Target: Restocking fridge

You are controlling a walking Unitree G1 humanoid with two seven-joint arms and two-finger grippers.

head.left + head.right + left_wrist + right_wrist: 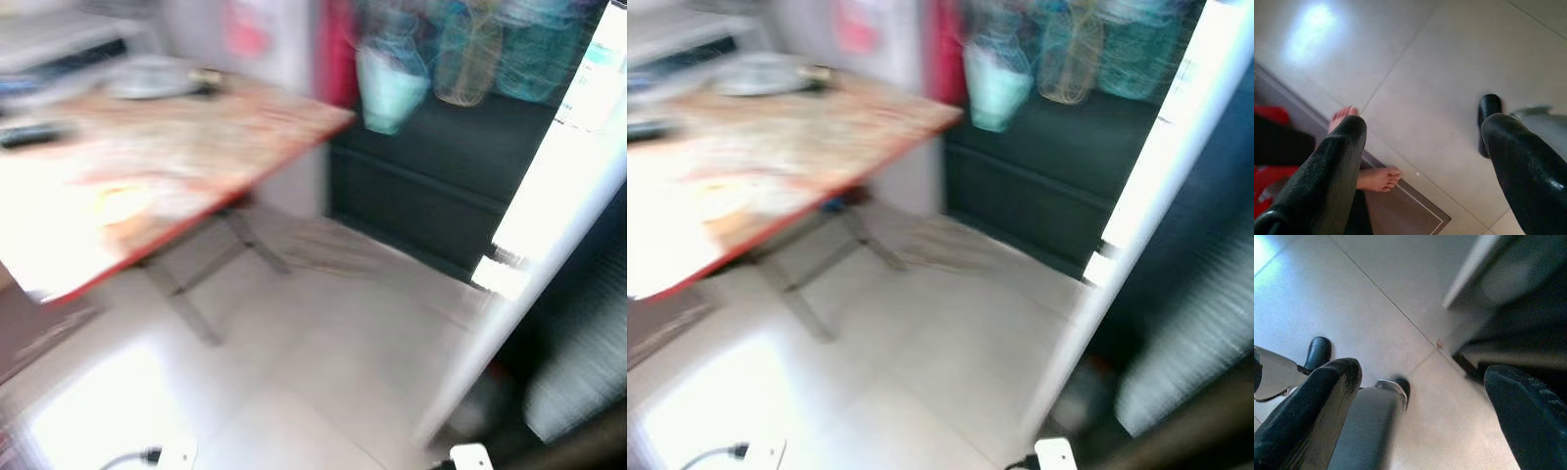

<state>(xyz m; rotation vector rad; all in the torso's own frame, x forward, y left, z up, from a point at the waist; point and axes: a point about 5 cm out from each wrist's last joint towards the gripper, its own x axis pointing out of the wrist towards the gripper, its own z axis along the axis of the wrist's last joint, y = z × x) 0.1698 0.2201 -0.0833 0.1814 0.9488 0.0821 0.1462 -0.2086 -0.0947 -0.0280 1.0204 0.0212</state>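
Both eye views are blurred. A white fridge door stands open at the right, with the dark inside of the fridge behind it. My left gripper hangs open over pale floor tiles with nothing between its fingers. My right gripper also hangs open and empty above the floor, close to the fridge's base.
A folding table with a red edge stands at the left, bearing a plate and a dark object. Net bags hang over a dark cabinet. A person's bare feet stand by a floor mat. Open tiled floor lies ahead.
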